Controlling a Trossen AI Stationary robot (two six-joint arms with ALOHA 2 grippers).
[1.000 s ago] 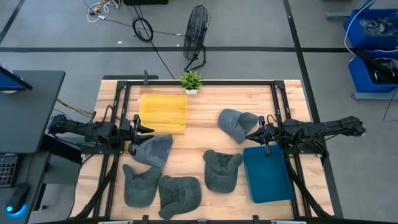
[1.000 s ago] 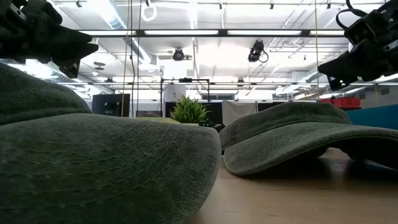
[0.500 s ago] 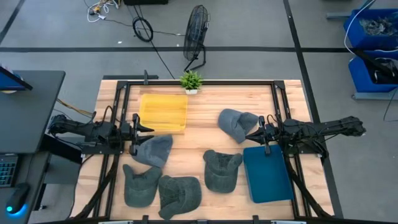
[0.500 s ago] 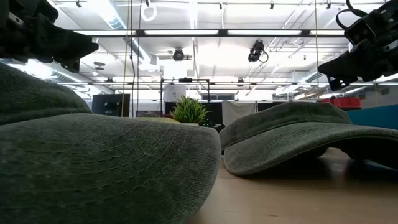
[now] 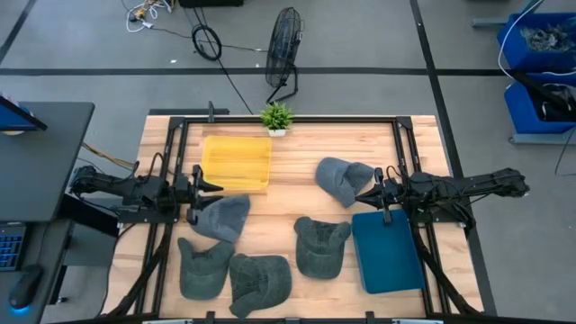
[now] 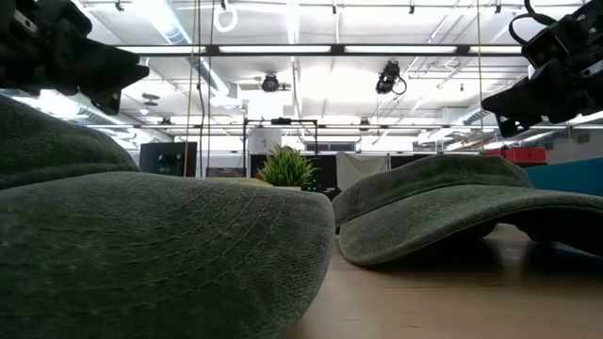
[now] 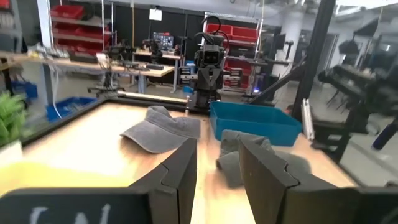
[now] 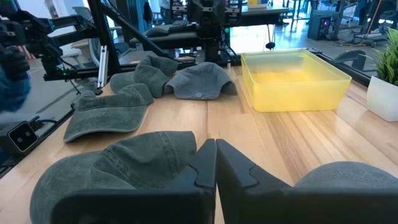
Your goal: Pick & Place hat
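Several hats lie on the wooden table. A light grey hat [image 5: 223, 216] rests just beside my left gripper [image 5: 214, 186], which stands open, level above the table, with nothing between its fingers [image 7: 217, 168]. Another light grey hat [image 5: 343, 179] lies near my right gripper [image 5: 363, 194], which is shut and hovers above the table [image 8: 216, 163]. Three dark green hats [image 5: 202, 267] [image 5: 261, 282] [image 5: 321, 247] lie along the near side. A yellow tray [image 5: 236, 164] sits at the far left and a blue tray [image 5: 387, 252] at the near right.
A small potted plant [image 5: 277, 117] stands at the table's far edge. A black frame [image 5: 288, 119] runs around the table. A floor fan [image 5: 284, 45] stands beyond it. Bare wood [image 5: 292, 193] lies in the table's middle between the hats.
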